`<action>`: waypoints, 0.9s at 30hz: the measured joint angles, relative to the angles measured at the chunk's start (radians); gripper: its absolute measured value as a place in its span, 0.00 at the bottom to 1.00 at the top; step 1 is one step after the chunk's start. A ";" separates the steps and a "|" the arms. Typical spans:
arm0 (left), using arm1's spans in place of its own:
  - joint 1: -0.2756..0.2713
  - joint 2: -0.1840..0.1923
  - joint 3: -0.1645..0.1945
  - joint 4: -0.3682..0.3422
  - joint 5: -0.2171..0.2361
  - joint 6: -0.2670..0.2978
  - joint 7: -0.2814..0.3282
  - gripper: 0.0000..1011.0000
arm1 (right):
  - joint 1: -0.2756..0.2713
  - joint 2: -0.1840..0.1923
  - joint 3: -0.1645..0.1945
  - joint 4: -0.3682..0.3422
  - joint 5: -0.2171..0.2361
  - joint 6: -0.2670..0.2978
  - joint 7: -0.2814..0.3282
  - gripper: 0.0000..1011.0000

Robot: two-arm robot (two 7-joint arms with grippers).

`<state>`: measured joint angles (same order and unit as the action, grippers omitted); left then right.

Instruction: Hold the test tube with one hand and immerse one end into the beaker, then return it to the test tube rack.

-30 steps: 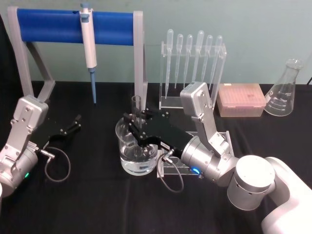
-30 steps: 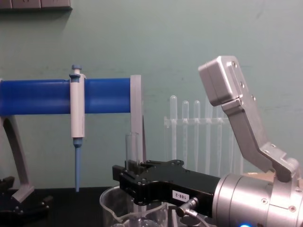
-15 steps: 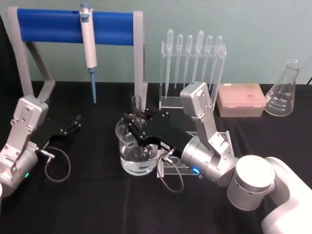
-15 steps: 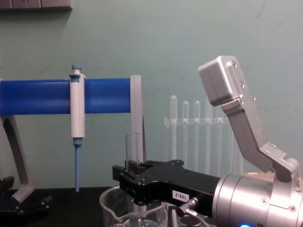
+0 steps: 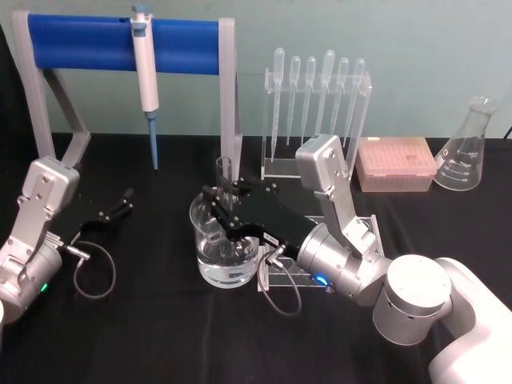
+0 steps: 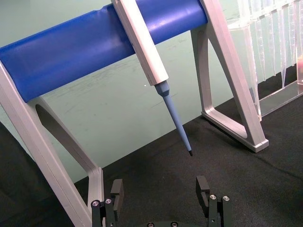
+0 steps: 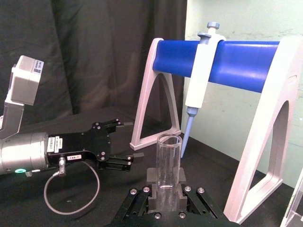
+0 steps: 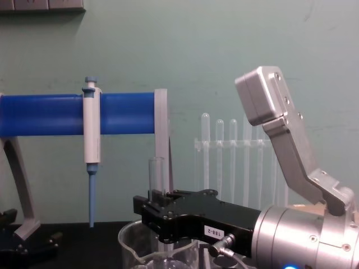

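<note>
The tube stands upright, its long axis vertical, with the open rim up and the round end down inside the beaker. The right tool is clamped on the tube at about mid-length, reaching in level from the robot's right, so the rim rises clear above the black fingers. In the right wrist view the tube rises straight between the two pads of the tool, with no lean to either side. From the chest, the tube stands just in front of the grey post of the blue stand, and the tool sits right above the beaker's rim. The beaker holds clear liquid low down; whether the tube's end reaches it I cannot tell, as the fingers hide that part. The beaker rests on the black counter, touching or just beside the clear rack to its right.

The left tool lies low at the counter's left, well apart from the beaker, its fingers spread wide around nothing.

Against the frames of half a second and a second ago, the tube, beaker and right tool show no shift: same height, same upright pose.
</note>
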<state>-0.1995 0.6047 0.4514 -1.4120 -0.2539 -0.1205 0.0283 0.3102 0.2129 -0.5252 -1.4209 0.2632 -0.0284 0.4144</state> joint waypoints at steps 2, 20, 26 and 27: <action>0.000 0.000 0.000 0.000 0.000 0.000 0.000 0.99 | 0.000 0.000 0.000 0.000 0.000 0.000 0.000 0.23; 0.000 0.000 0.000 0.000 0.000 0.000 0.000 0.99 | 0.000 0.000 0.000 0.000 0.000 0.000 0.000 0.23; 0.000 0.000 0.000 0.000 0.000 0.000 0.000 0.99 | 0.000 0.000 0.000 0.000 0.000 0.000 0.000 0.23; 0.000 0.000 0.000 0.000 0.000 0.000 0.000 0.99 | 0.000 0.000 0.000 0.000 0.000 0.000 0.000 0.23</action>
<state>-0.1995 0.6047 0.4514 -1.4120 -0.2539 -0.1205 0.0283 0.3102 0.2129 -0.5252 -1.4209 0.2633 -0.0284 0.4143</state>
